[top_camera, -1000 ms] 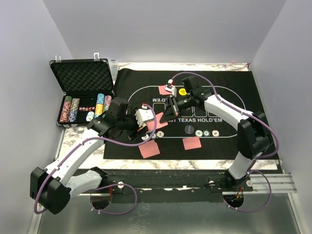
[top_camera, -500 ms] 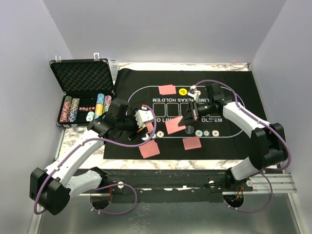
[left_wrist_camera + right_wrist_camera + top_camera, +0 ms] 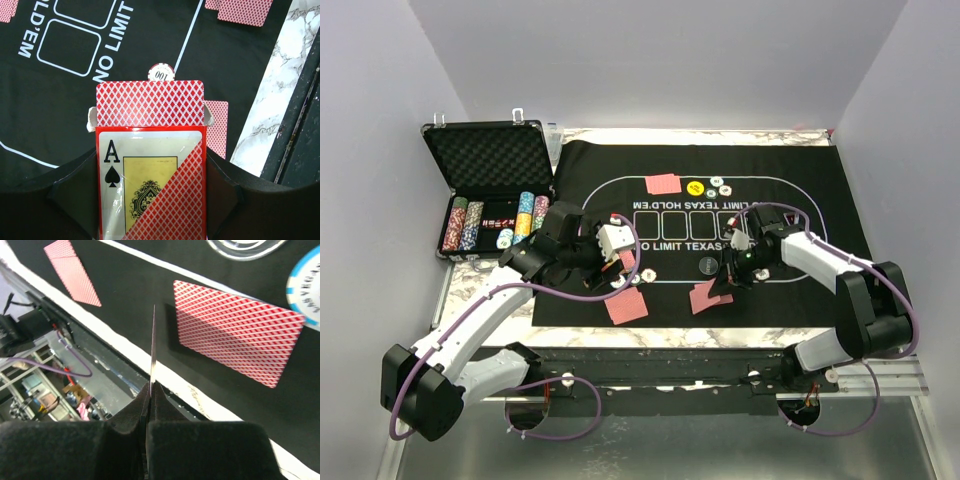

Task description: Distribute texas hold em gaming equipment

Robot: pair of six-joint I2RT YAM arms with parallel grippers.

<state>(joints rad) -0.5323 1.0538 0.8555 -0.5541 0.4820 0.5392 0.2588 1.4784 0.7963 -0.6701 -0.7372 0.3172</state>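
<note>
Both arms share one build: glossy white shell links joined by bulky matte black joint housings (image 3: 418,388). Along the left arm (image 3: 470,335) and the right arm (image 3: 817,258) runs a thin purple cable (image 3: 638,243), hanging in loose loops by the near base mounts. A small white block (image 3: 613,238) sits at the left wrist. The left gripper (image 3: 150,152) has broad, angular matte black fingers (image 3: 70,200). The right gripper (image 3: 150,390) has flat-faced fingers (image 3: 210,450) in the same black.

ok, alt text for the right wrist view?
The right tool is shut on a playing card seen edge-on, above the black mat. A second card lies face down on the mat, a third card at upper left, and a blue-and-white chip at the right edge.
</note>
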